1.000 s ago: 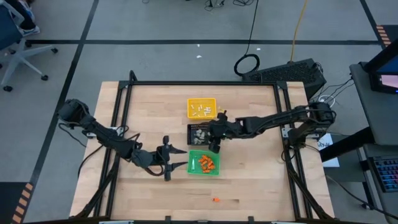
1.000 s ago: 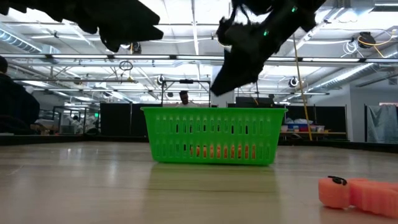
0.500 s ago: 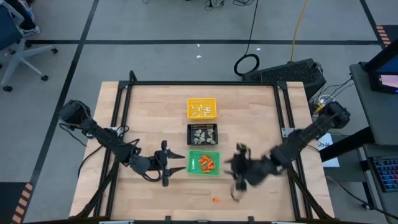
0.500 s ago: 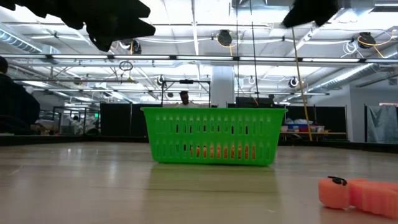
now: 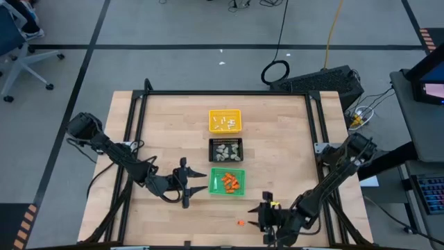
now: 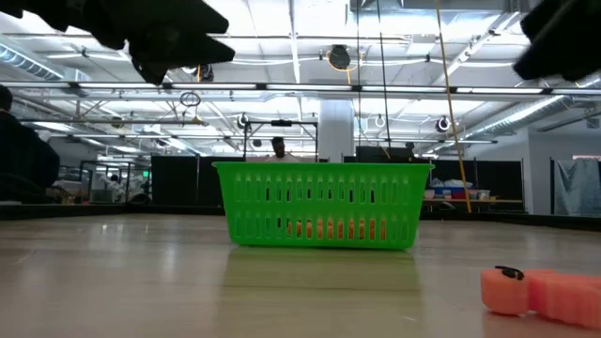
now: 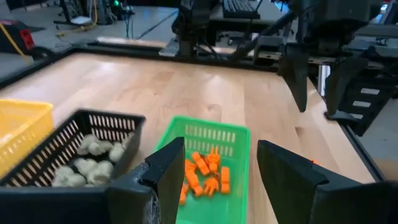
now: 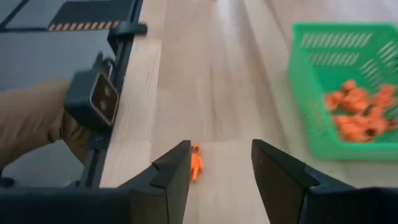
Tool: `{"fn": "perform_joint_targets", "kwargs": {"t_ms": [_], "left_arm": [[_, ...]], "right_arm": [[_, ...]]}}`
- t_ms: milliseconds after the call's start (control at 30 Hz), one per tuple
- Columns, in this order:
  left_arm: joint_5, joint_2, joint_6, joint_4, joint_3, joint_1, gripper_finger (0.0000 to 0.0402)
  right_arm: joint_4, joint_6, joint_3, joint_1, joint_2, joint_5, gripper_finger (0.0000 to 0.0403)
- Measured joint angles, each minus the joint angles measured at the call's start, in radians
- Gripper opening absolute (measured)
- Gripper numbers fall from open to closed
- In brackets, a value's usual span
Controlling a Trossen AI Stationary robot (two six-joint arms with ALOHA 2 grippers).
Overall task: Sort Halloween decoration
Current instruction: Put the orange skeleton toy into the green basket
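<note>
Sorting looks almost done: white sticks [image 5: 225, 123] lie in the yellow tray [image 5: 225, 120], grey lumps [image 5: 226, 148] in the black tray [image 5: 226, 150], orange bits [image 5: 232, 182] in the green tray [image 5: 227, 182]. One orange piece [image 5: 241, 223] is left on the wooden surface [image 5: 166, 125], just in front of the right gripper [image 5: 264, 217], whose fingers are apart and empty. The left gripper [image 5: 184, 182] waits beside the green tray, open too. Behind is a big hall with bright lights.

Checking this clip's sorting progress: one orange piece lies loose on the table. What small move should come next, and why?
Probably lower the right end effector onto the loose orange piece: its fingers are open and the piece lies just ahead between them, outside the green tray holding the other orange pieces.
</note>
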Motion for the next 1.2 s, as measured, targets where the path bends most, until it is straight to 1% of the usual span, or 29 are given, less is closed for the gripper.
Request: {"fn": "perform_joint_targets", "kwargs": {"t_ms": [167, 367, 567, 967, 1067, 1200], "left_arm": [[0.0, 0.058, -0.041, 0.02, 0.001, -0.027, 0.02], [0.001, 0.128, -0.029, 0.015, 0.053, -0.076, 0.02], [0.003, 0.193, -0.011, 0.016, 0.101, -0.113, 0.02], [0.003, 0.207, -0.023, 0.032, 0.109, -0.118, 0.02], [0.0, 0.207, -0.023, 0.037, 0.109, -0.118, 0.02], [0.0, 0.207, -0.026, 0.038, 0.109, -0.118, 0.02]], "right_arm": [[0.06, 0.008, 0.0, 0.002, 0.08, -0.026, 0.0153], [0.122, 0.027, 0.0, 0.009, 0.162, -0.032, 0.0153], [0.222, 0.018, 0.0, -0.001, 0.243, -0.076, 0.0153], [0.303, 0.001, 0.0, -0.027, 0.302, -0.064, 0.0151], [0.308, 0.0, 0.001, -0.031, 0.304, -0.05, 0.0137], [0.302, 0.0, 0.0, -0.032, 0.304, -0.042, 0.0088]]}}
